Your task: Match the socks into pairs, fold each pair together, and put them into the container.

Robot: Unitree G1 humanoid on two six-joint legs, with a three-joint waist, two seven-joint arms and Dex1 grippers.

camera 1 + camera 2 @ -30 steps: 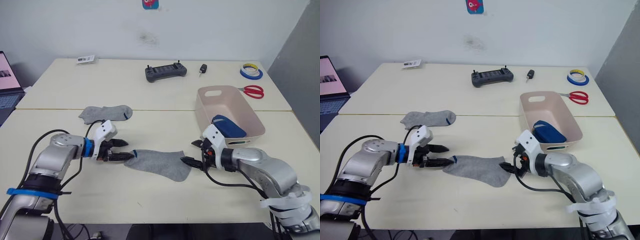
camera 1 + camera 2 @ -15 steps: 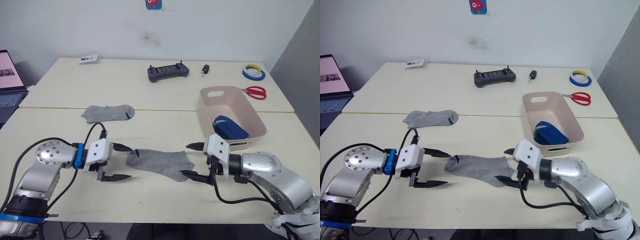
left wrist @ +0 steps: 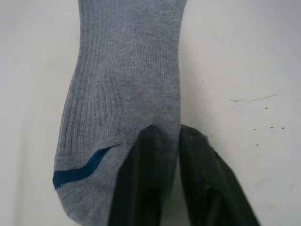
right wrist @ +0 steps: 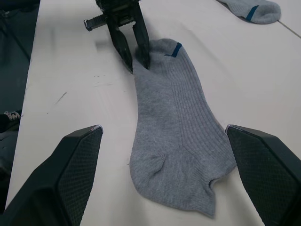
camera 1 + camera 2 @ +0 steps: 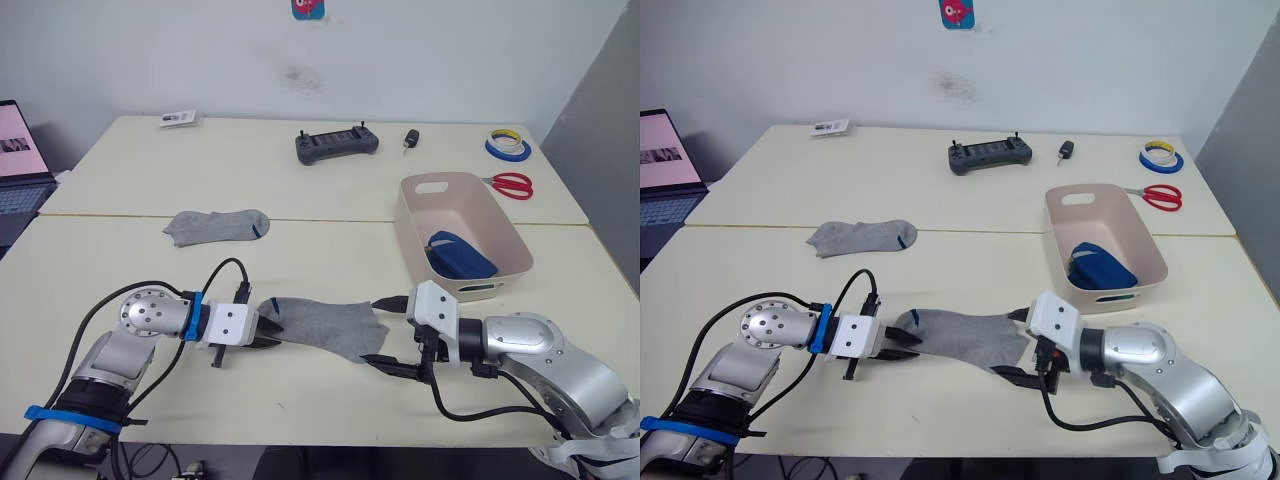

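A grey sock with a blue mark lies flat near the table's front. My left gripper is shut on the edge of its toe end; the left wrist view shows the two fingers pinching the side edge of that sock. My right gripper stands open, one finger on each side of the sock's cuff end. A second grey sock lies apart at the back left. The pinkish-beige container stands at the right with a blue pair inside.
At the table's back lie a black controller, a key fob, tape rolls, red scissors and a small card. A laptop sits at the far left. A seam runs across the table's middle.
My left gripper has moved right onto the sock's toe end and closed from wide open. The right gripper has stayed open at the cuff end.
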